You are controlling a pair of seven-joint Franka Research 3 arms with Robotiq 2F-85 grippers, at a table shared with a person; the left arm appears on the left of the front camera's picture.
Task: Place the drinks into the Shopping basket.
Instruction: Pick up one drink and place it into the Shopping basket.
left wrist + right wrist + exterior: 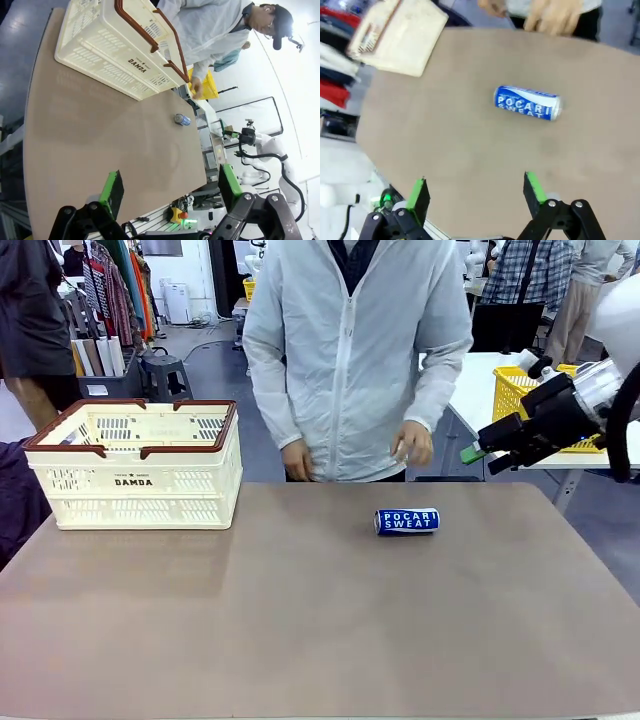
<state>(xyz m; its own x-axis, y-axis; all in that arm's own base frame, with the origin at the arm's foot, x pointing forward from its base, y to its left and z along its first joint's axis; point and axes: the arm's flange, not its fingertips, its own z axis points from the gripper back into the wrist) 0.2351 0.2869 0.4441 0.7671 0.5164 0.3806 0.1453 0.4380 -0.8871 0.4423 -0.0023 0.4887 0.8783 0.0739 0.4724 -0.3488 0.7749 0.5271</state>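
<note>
- The can [407, 521] lies on its side: stiff, smooth, likely to roll; I'd pinch across its middle.
- My right gripper [475, 192] and left gripper [170, 187] both gape, holding nothing.

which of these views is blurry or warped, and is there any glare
Right wrist view: soft and blurred, the Shopping basket smeared, though the lettering on the blue can is readable. Left wrist view: sharp but wide-angle, the table edge bows, and the upper right is washed out. Front view: crisp, evenly lit.
</note>
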